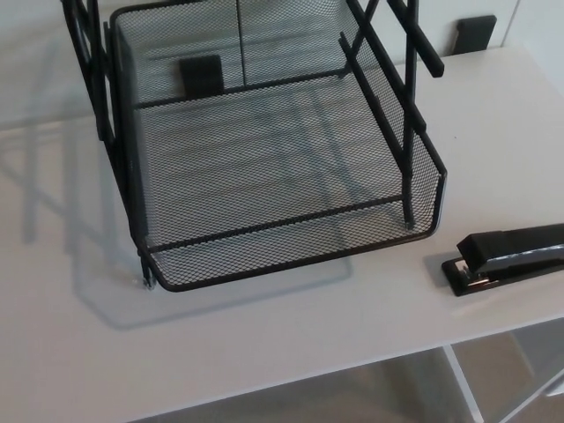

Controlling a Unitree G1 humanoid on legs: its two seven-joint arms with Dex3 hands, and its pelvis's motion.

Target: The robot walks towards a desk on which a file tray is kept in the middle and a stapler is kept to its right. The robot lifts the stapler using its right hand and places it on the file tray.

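Note:
A black wire-mesh file tray [291,251] stands in the middle of the white desk [291,330], with black side struts rising from it out of the top of the head view. A black stapler [507,257] lies flat on the desk to the tray's right, near the picture's right edge, its far end cut off by the frame. The stapler is apart from the tray, a short gap between them. Neither of my hands shows in the view.
The desk's front edge runs across the bottom, with floor and a white desk leg [464,388] below it at the lower right. A black bracket [476,33] sits against the wall at the top right.

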